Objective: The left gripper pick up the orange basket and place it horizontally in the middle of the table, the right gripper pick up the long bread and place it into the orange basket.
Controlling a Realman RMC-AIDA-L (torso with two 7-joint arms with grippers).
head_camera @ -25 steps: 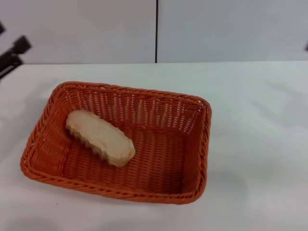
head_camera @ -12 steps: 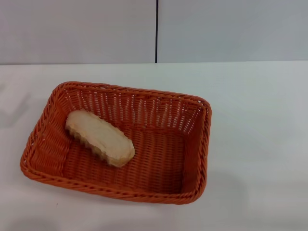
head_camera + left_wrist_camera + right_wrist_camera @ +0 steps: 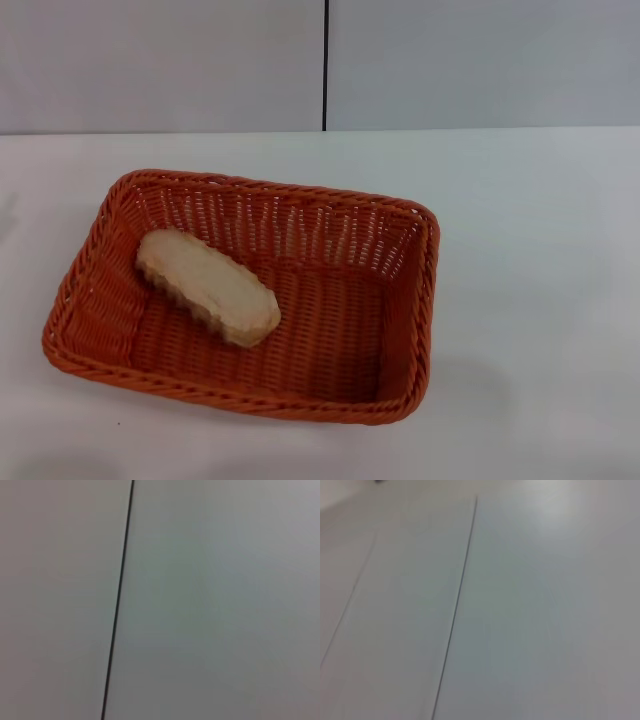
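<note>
The orange basket [image 3: 400, 300] rests flat on the white table [image 3: 540, 250], left of centre in the head view, with its long side running across. Inside it, toward its left end, lies the long bread [image 3: 207, 286], pale underside up and angled from upper left to lower right. Neither gripper appears in the head view. Both wrist views show only a plain grey wall with a thin dark seam.
A light grey wall [image 3: 450, 60] with a vertical dark seam [image 3: 325, 65] rises behind the table. White tabletop stretches to the right of the basket and in front of it.
One second ago the black left gripper showed at the upper left edge of the head view; it has since left the view. Basket and bread have not moved.
</note>
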